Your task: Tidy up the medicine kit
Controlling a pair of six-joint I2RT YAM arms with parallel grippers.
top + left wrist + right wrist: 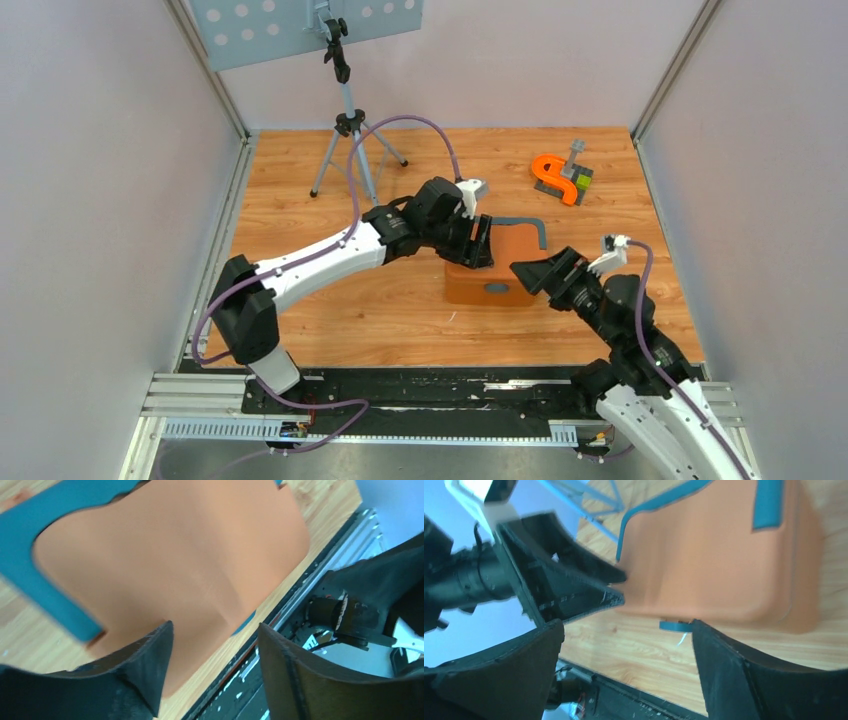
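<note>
The left gripper [478,243] sits over the left half of the medicine kit [510,250] with its jaws partly apart. One finger [150,665] overlaps the lid's edge and the other stands clear. The right gripper [528,272] is spread wide and holds nothing, just beside the kit's lower right corner. The kit lies closed at mid-frame on the wooden surface [380,310], its latch [497,289] facing the bottom edge. An orange curved piece [553,175] lies upper right, and a tripod [350,140] stands upper left.
</note>
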